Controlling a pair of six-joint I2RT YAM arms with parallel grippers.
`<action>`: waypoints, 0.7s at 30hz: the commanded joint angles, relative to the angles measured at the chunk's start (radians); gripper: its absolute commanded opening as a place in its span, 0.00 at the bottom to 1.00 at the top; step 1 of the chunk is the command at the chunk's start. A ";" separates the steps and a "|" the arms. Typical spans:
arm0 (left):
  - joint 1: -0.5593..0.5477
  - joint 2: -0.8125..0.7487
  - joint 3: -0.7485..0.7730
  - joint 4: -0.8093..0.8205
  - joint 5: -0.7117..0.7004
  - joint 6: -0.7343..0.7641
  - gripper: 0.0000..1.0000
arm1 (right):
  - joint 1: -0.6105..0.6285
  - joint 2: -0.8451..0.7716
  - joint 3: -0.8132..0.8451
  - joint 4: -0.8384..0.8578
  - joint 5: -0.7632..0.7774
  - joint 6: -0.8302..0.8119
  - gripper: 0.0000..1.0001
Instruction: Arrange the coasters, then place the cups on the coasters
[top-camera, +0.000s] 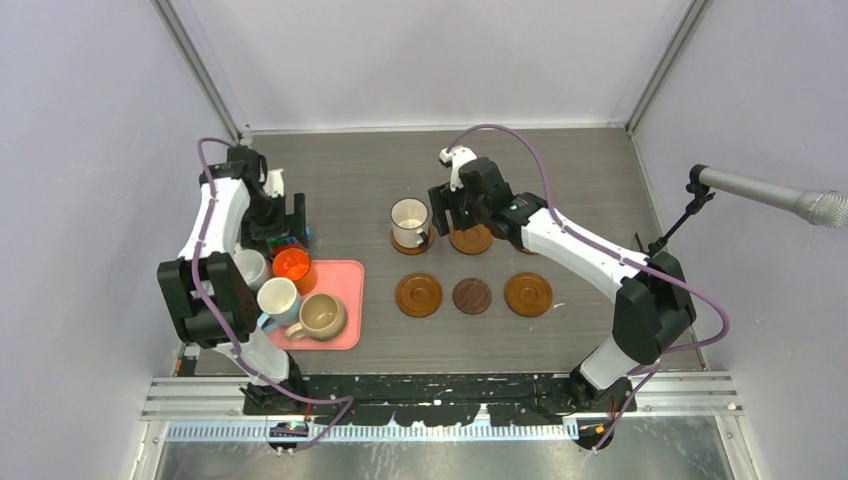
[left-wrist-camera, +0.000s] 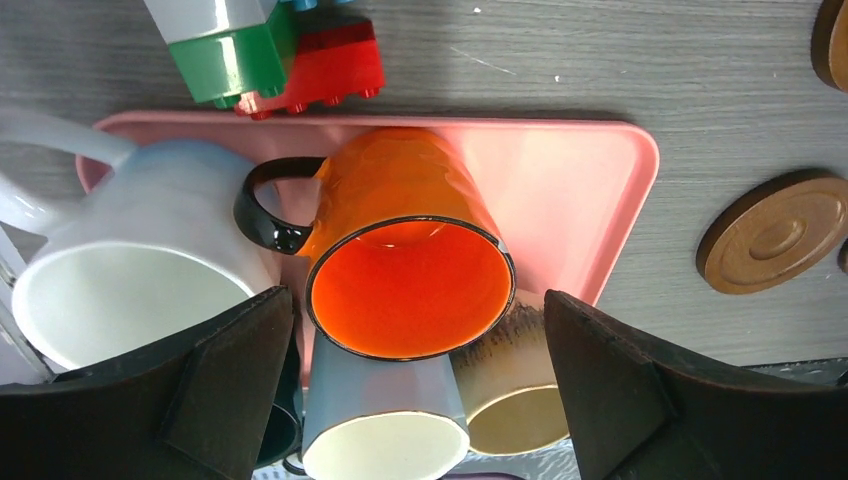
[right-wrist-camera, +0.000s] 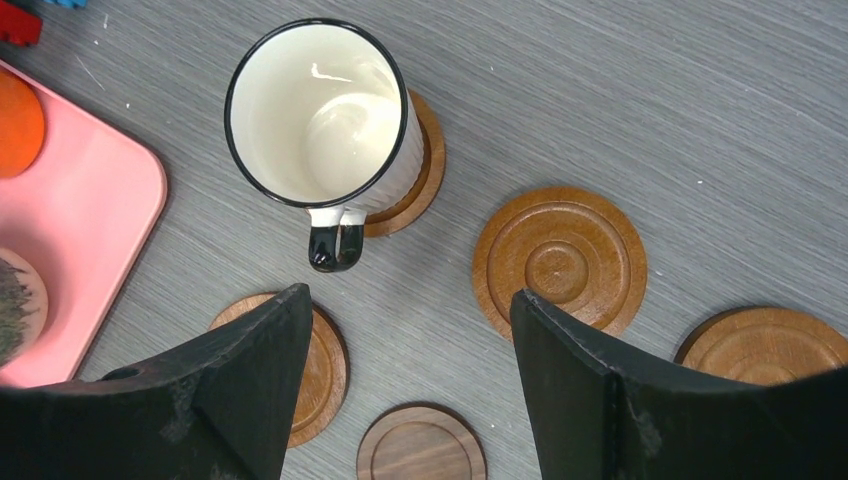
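On the pink tray (top-camera: 345, 290) stand a white cup (top-camera: 250, 268), an orange cup (top-camera: 294, 265), a light blue cup (top-camera: 278, 298) and a tan cup (top-camera: 320, 316). My left gripper (top-camera: 290, 228) hangs open above the orange cup (left-wrist-camera: 410, 280), its fingers wide of the rim. Another white cup (right-wrist-camera: 320, 110) stands on a coaster (right-wrist-camera: 425, 170). My right gripper (right-wrist-camera: 410, 292) is open and empty above the table, between that cup and a bare coaster (right-wrist-camera: 560, 260). More coasters (top-camera: 419, 295) (top-camera: 528, 294) and a darker one (top-camera: 472, 296) form the near row.
Colourful toy blocks (left-wrist-camera: 270, 55) lie just beyond the tray's far edge. A microphone on a stand (top-camera: 770, 195) reaches in from the right. Grey walls close in the table on three sides.
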 joint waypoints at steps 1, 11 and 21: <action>0.002 -0.040 -0.025 0.017 -0.043 -0.105 0.98 | -0.003 -0.056 -0.002 0.035 0.007 0.015 0.77; 0.002 -0.039 -0.086 0.067 -0.131 -0.173 0.99 | -0.005 -0.043 0.000 0.036 0.011 0.015 0.77; 0.003 -0.002 -0.085 0.115 -0.100 -0.178 0.98 | -0.004 -0.034 0.002 0.036 0.009 0.012 0.77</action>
